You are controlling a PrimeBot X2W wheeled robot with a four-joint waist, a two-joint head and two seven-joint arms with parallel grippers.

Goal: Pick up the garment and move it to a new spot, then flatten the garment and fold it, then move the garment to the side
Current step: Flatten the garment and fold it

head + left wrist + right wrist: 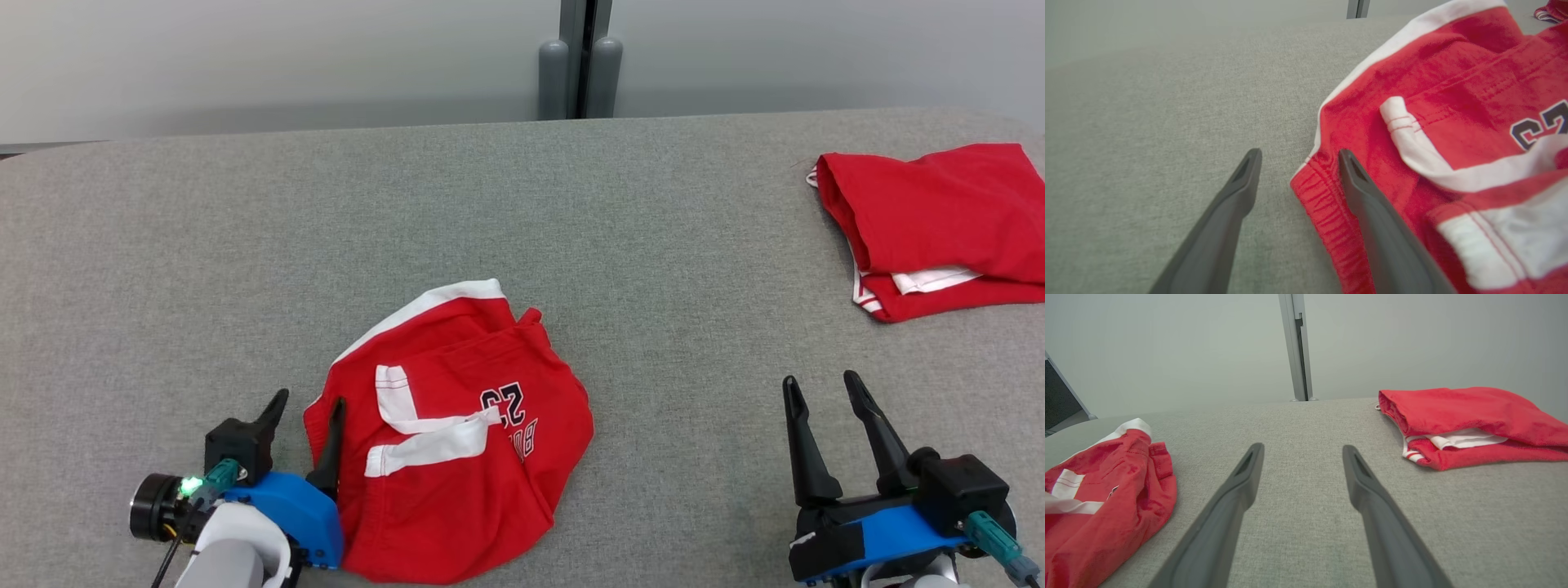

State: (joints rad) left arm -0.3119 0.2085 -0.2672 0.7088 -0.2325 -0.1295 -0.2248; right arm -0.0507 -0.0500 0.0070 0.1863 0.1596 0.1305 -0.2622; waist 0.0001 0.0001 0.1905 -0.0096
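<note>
Red garment (457, 433), its hem (1314, 192) inside wide left end effector (1300, 152) in wrist view, right end effector (819, 377) wide over table (571, 204)

A crumpled red-and-white garment (457, 441) is laid on the grey tabletop (522, 212) at the near left, while a folded red garment (939, 220) is laid well apart at the far right.

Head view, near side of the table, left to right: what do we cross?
left gripper → crumpled red garment → right gripper. The folded red garment is left out: it lies farther back over the same stretch as the right gripper.
</note>
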